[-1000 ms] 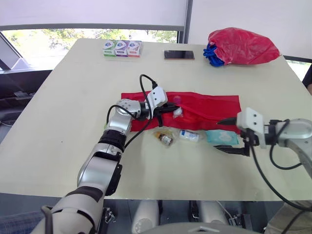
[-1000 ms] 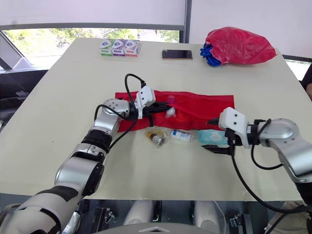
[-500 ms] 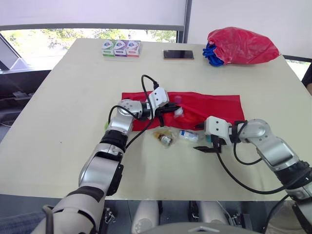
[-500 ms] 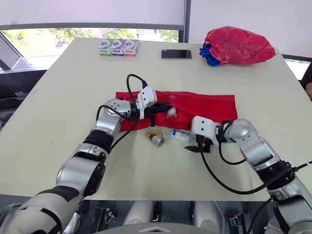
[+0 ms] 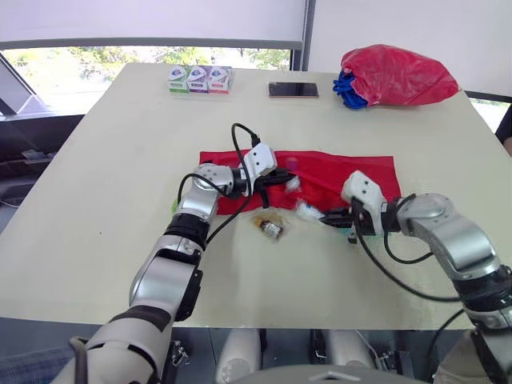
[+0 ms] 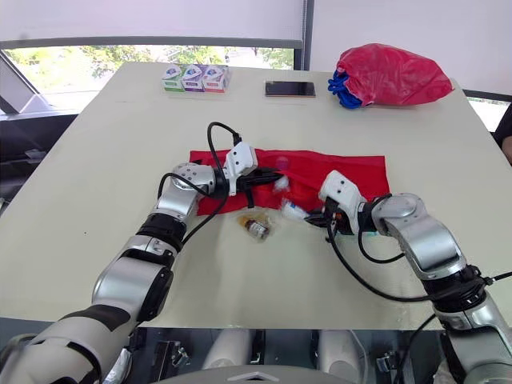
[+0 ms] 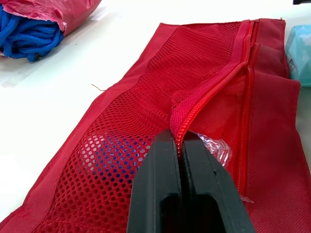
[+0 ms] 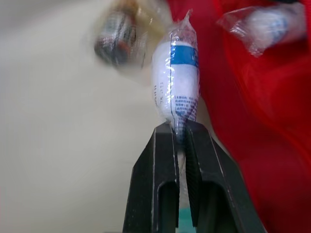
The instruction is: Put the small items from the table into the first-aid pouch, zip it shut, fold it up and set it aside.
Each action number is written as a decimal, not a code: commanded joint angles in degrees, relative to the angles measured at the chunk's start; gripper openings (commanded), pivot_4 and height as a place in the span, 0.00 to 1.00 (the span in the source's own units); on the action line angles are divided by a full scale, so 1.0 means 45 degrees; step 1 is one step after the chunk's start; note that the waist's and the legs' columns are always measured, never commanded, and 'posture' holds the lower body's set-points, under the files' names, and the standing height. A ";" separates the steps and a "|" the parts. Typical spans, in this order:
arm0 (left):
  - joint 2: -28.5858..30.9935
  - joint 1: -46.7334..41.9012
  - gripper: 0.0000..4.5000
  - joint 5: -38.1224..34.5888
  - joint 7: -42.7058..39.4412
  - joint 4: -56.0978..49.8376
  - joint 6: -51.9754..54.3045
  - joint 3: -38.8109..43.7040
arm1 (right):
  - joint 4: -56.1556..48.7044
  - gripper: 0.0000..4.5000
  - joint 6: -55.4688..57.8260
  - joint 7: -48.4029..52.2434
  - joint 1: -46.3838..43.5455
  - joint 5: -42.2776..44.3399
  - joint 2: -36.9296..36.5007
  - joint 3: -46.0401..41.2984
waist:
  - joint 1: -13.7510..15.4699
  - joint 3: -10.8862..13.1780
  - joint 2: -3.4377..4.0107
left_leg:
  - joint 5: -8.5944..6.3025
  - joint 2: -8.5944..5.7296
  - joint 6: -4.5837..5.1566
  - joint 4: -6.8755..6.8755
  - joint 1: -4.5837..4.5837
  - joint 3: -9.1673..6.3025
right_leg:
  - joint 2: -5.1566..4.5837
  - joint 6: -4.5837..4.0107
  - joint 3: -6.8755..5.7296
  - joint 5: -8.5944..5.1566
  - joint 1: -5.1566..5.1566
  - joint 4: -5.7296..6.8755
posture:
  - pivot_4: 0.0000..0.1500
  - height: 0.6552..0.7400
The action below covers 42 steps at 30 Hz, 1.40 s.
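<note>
red pouch (image 5: 352,172) lies flat across the middle of the table (image 5: 120,160), mesh side up, zip partly open. l gripper (image 7: 181,141) has its fingers pressed together on the zip edge of the pouch, pinching it up a bit at the opening. a small clear-wrapped item (image 5: 293,184) sits right at that opening, just beside the l fingertips. r gripper (image 5: 326,218) is clamped on a wrapped roll (image 8: 176,82), white w/ a blue band, gripped by one end at the pouch's near edge, roll pointing toward the l gripper. small brown bottle (image 5: 270,228) in clear wrap lies on the table just off the pouch's near edge, close to the roll. teal pack (image 7: 300,43) lies beside the pouch's edge, on the r arm's side. far side of the table: three small boxes (image 5: 200,80), a phone (image 5: 293,90), a red bag (image 5: 396,74) w/ blue rope (image 5: 348,86) sticking out.
</note>
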 commanded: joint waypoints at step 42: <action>-0.0481 0.0028 0.00 -0.0167 -0.0158 -0.0893 -0.0067 -0.0009 | 0.3222 0.17 -0.0168 -0.7989 -0.1798 0.0455 0.8447 -0.4099 | -0.0380 -0.0009 0.0022 | 0.0011 -0.0012 -0.0018 -0.0066 -0.0038 -0.0044 | 0.0008 0.0003 -0.0007 0.0000 -0.0024 0.0009 | 1.00 1.00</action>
